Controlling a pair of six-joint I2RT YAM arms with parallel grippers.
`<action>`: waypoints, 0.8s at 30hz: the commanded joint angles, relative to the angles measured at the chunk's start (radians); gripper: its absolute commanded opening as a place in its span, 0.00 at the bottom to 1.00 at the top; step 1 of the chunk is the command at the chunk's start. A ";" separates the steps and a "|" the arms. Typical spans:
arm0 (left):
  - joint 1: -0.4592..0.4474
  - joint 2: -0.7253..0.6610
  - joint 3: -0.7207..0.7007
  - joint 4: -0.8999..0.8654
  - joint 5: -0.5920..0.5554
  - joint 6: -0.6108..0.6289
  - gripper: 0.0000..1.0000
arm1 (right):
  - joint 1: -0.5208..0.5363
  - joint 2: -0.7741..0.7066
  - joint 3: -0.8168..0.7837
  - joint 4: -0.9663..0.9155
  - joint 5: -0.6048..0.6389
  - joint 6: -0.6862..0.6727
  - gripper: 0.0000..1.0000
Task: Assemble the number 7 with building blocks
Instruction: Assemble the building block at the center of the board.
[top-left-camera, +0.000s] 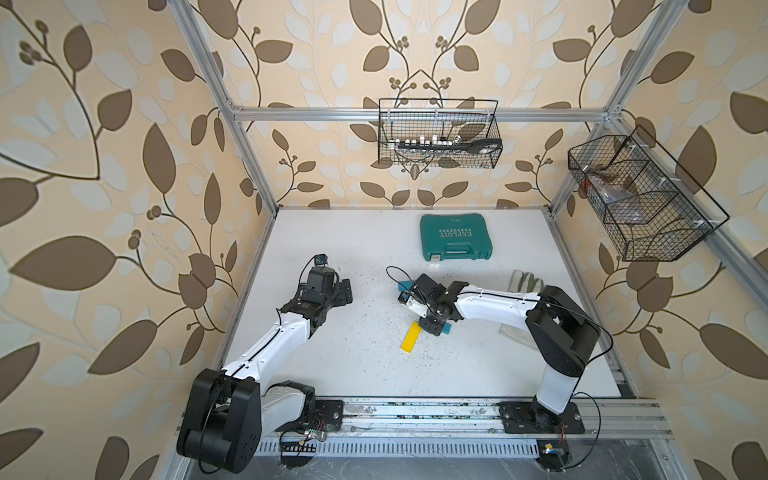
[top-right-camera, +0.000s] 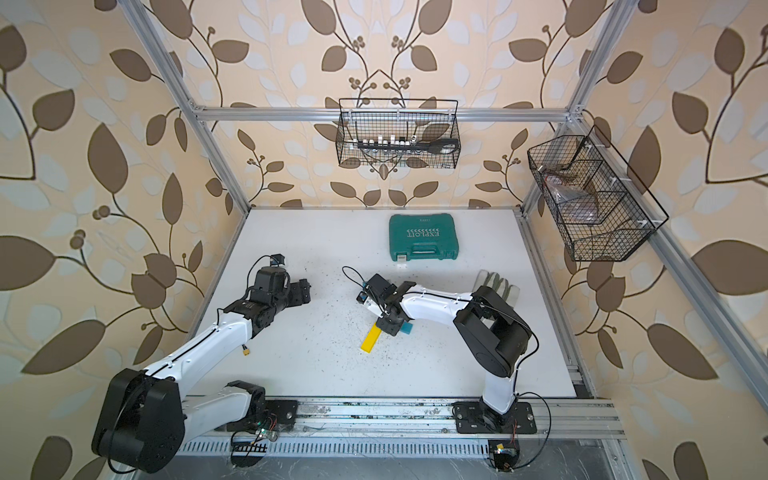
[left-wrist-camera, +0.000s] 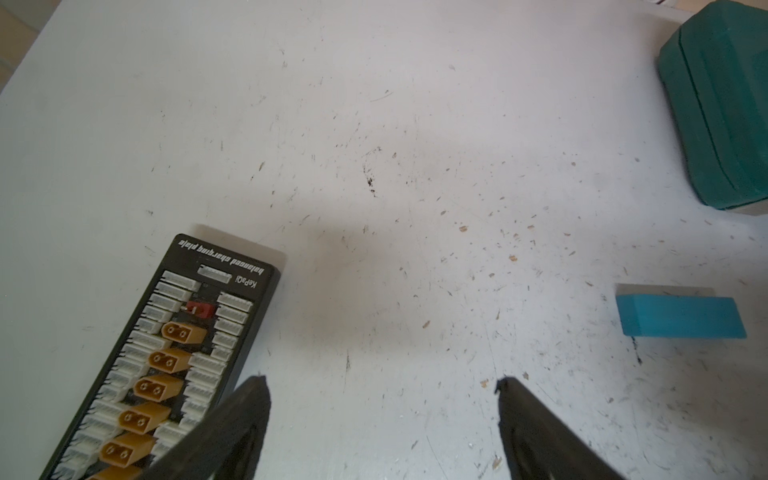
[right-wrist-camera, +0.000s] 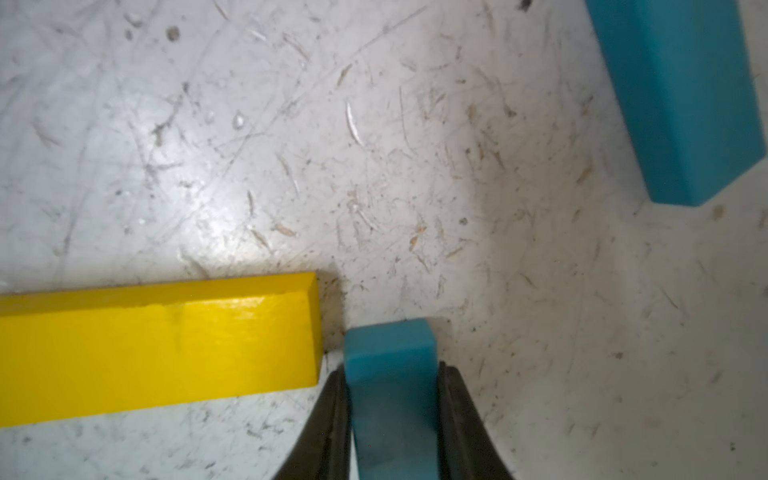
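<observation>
My right gripper (right-wrist-camera: 390, 368) is shut on the end of a teal-blue building block (right-wrist-camera: 392, 353) that lies on the white table. In both top views this block (top-left-camera: 447, 328) (top-right-camera: 407, 329) pokes out from under the right wrist. A yellow block (right-wrist-camera: 158, 345) (top-left-camera: 409, 337) lies flat with its end almost touching the held block. Another teal-blue block (right-wrist-camera: 681, 99) (top-left-camera: 402, 286) lies apart, partly hidden by the right wrist camera, and also shows in the left wrist view (left-wrist-camera: 679, 316). My left gripper (left-wrist-camera: 380, 382) (top-left-camera: 345, 293) hovers open and empty at the table's left.
A dark-green tool case (top-left-camera: 455, 237) (left-wrist-camera: 723, 104) lies at the back. A black charging board (left-wrist-camera: 187, 353) lies beside the left fingers. Work gloves (top-left-camera: 528, 282) rest behind the right arm. Wire baskets (top-left-camera: 438, 133) (top-left-camera: 640, 199) hang on the frame.
</observation>
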 joint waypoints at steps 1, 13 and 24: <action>0.011 -0.020 0.009 0.007 -0.024 -0.005 0.88 | -0.004 0.060 0.017 -0.047 0.020 0.057 0.16; 0.013 -0.027 0.005 0.002 -0.038 -0.010 0.90 | -0.107 0.156 0.233 -0.166 -0.080 0.622 0.10; 0.016 -0.029 0.005 -0.002 -0.048 -0.016 0.92 | -0.178 0.210 0.207 -0.178 0.003 0.896 0.14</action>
